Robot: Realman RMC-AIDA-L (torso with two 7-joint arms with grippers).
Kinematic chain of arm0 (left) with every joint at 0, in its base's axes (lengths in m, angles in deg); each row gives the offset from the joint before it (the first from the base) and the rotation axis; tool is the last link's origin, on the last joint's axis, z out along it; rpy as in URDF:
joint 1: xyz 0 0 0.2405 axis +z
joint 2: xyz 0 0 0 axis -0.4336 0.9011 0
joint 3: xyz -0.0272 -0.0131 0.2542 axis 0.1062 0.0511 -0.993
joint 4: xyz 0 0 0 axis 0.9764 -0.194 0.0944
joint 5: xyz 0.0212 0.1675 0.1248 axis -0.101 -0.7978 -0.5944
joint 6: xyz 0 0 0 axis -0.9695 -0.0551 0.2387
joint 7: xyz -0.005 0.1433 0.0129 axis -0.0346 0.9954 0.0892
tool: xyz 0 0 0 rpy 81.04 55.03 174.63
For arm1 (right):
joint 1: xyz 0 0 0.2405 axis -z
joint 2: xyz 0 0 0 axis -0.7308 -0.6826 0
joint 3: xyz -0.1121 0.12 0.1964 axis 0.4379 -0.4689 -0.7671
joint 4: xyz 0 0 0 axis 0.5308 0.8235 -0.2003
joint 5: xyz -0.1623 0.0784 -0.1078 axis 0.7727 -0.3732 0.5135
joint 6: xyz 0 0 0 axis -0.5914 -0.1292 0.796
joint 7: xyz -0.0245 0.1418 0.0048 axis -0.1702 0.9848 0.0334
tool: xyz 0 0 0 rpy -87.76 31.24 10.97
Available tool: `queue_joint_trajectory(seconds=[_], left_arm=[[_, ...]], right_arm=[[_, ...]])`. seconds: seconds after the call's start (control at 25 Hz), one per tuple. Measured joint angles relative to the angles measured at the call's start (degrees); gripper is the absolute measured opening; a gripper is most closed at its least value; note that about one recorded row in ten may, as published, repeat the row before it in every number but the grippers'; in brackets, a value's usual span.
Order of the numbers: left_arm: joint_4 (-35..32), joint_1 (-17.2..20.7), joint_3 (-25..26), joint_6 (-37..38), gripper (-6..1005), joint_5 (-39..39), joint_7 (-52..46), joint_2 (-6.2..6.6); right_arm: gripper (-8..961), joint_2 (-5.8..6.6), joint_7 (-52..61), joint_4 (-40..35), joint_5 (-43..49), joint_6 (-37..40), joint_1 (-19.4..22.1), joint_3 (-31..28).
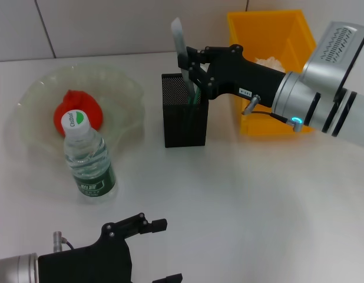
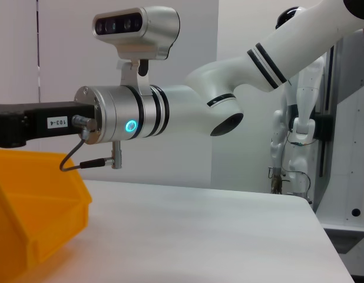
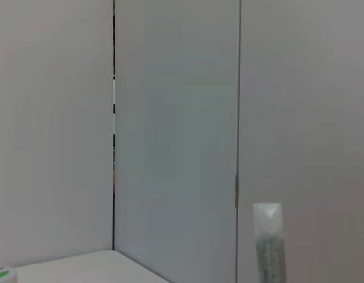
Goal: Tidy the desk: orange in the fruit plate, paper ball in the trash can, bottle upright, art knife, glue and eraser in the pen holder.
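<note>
Above the pen holder [image 1: 185, 110], upper centre of the head view, right gripper [image 1: 191, 73] clamps the glue [image 1: 178, 36]; only its wrist view shows the tube's tip alone.

A pale grey tiled wall [image 1: 111, 26] fills the upper part of the head view, its thin grout lines dark — one slanting at upper left. In the left wrist view, a plain white wall [image 2: 188, 59] stands behind — even, soft light, no strong shadows.
</note>
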Motion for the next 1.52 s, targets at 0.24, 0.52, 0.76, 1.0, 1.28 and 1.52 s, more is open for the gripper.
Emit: queue_joint_trajectory(seconds=[0.24,0.52,0.76,1.0,1.28,1.52], left_arm=[[0.1,0.1,0.0,0.0,864,0.0,-0.2,-0.04],[0.1,0.2,0.0,-0.1,864,0.0,-0.3,-0.11],[0.1,0.2,0.0,0.0,864,0.0,-0.4,-0.07],[0.1,0.2,0.0,0.0,864,0.0,-0.4,0.01],[0.1,0.2,0.0,0.0,864,0.0,-0.4,0.07],[0.1,0.3,0.1,0.0,864,0.0,-0.4,0.18]], right_arm=[[165,0.00,0.0,0.8,0.0,-2.6,-1.3,1.2],[174,0.00,-0.1,2.0,-0.1,-4.4,-2.6,2.3],[182,0.01,-0.1,2.2,-0.1,-4.5,-2.3,3.5],[189,0.01,-0.1,2.2,-0.1,-4.5,-2.1,3.2],[411,0.06,0.6,1.6,-1.1,-2.2,-1.3,2.8],[641,0.84,7.4,-7.6,-3.9,7.8,7.0,2.6]])
